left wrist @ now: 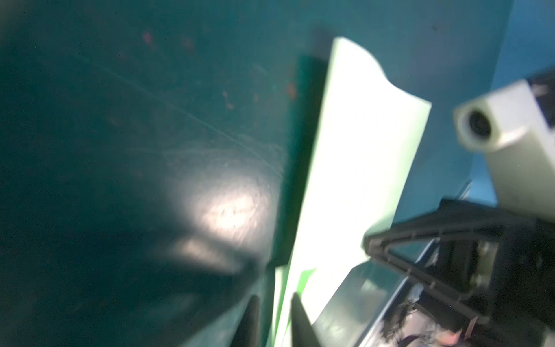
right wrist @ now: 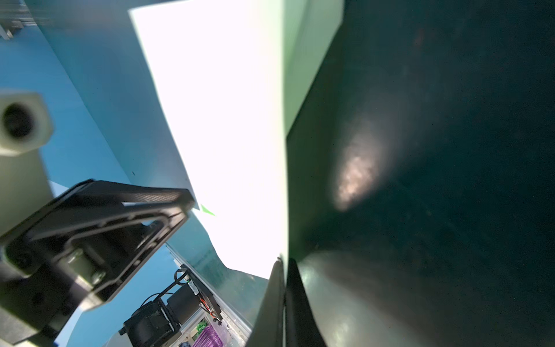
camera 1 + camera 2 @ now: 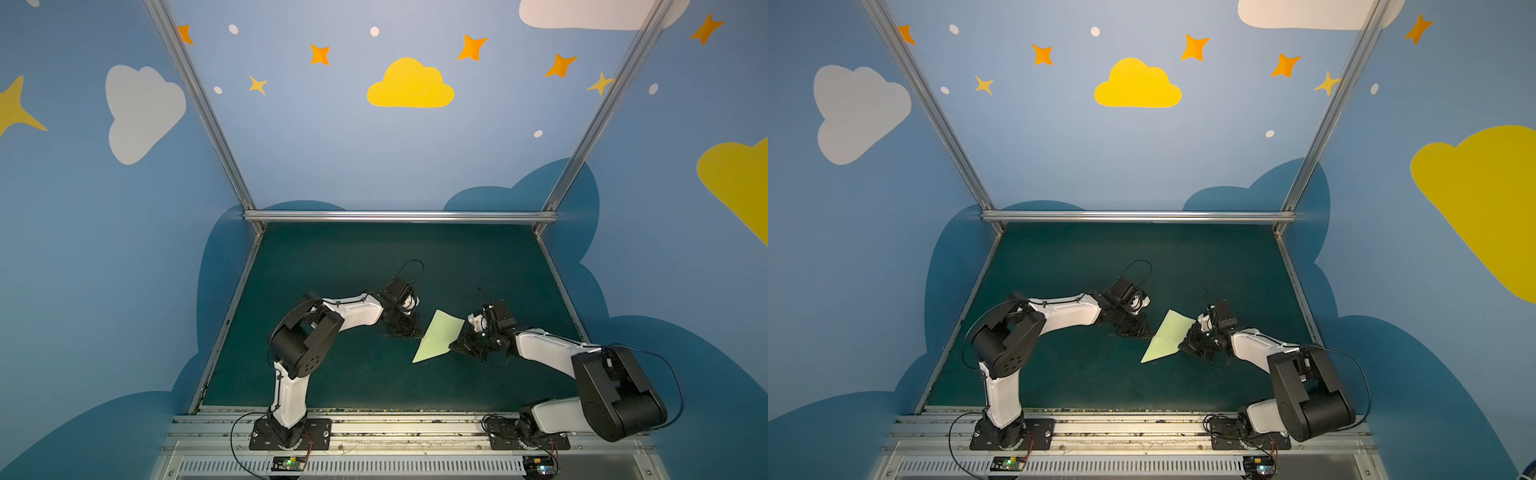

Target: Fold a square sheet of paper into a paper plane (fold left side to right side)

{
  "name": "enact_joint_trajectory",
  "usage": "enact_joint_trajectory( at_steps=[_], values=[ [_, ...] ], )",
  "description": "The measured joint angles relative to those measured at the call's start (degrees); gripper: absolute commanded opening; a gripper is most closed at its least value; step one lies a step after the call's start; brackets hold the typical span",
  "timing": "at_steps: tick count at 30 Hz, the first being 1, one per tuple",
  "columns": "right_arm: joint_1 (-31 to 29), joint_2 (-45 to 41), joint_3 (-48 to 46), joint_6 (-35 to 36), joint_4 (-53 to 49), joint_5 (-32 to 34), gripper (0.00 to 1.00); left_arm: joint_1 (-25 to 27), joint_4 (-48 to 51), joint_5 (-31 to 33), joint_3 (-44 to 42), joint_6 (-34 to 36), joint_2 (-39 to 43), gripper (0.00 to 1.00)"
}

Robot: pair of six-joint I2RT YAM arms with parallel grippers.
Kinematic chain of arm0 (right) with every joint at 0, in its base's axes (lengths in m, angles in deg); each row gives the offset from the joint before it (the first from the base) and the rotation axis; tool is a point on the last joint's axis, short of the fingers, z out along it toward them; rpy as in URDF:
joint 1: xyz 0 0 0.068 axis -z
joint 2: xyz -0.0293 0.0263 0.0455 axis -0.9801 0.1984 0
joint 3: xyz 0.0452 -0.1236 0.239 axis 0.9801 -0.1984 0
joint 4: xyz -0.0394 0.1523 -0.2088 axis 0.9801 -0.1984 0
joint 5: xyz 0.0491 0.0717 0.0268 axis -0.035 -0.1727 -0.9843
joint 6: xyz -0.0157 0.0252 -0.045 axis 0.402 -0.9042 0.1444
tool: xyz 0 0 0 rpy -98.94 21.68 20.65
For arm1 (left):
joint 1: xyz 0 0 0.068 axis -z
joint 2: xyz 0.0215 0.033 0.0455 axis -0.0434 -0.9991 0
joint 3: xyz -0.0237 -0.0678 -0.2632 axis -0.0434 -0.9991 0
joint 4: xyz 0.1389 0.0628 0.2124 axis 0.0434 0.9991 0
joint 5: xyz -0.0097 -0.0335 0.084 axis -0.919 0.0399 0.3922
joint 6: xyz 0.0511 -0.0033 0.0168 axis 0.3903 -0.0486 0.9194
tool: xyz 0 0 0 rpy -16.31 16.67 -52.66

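Pale green paper plane (image 3: 437, 337) lies near the middle of the dark green mat (image 3: 374, 266), between the two arms, and shows at the same spot in both top views. It reads as a broad, roughly kite-shaped sheet lying diagonally, with the point toward the front left. Right gripper (image 3: 454, 345) reaches from the right and meets the plane's right-hand edge. In the right wrist view the right gripper (image 2: 284, 270) has its jaws clamped together on that edge, and the paper plane (image 2: 228, 135) stretches away from them, washed near white by the glare. Left gripper (image 3: 415, 330) stands at the plane's left edge. In the left wrist view its fingers (image 1: 297, 312) stand apart with the paper's edge running between them and a strip of mat showing beside one finger, so it is released and not pinching. That view also shows the right gripper (image 1: 371, 243) against the far side of the paper plane (image 1: 360, 156). The plane looks tilted, with a dark shadow lying alongside it. Whether its point touches the mat cannot be told. Both wrist views are blurred.
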Motion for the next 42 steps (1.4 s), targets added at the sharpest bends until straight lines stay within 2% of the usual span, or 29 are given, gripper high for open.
enact_joint_trajectory(
  at_steps=[5, 9, 15, 22, 31, 42],
  values=[
    [-0.9, -4.7, 2.7, -0.3, -4.0, 0.9, 0.00, 1.6, -2.1, 5.7, -6.0, 1.6, 10.2, 0.53],
    [-2.4, -6.8, 5.0, -0.9, -6.6, 1.5, 0.00, 6.6, -3.7, 11.1, -9.6, 3.4, 13.9, 0.58],
    [-4.5, -7.0, 6.6, -1.8, -9.2, 2.5, 0.00, 15.0, -4.9, 20.6, -11.7, 6.3, 14.5, 0.59],
    [-5.5, -7.0, 6.6, -2.8, -10.7, 3.5, 0.00, 21.3, -7.4, 29.9, -11.5, 9.7, 12.3, 0.59],
    [-5.5, -7.0, 6.6, -3.0, -11.6, 3.8, 0.00, 22.5, -8.8, 37.8, -11.3, 13.3, 9.2, 0.54],
    [-5.5, -7.0, 6.6, -3.3, -11.5, 3.7, 0.00, 22.8, -10.3, 38.9, -9.8, 16.7, 8.6, 0.54]
  ],
)
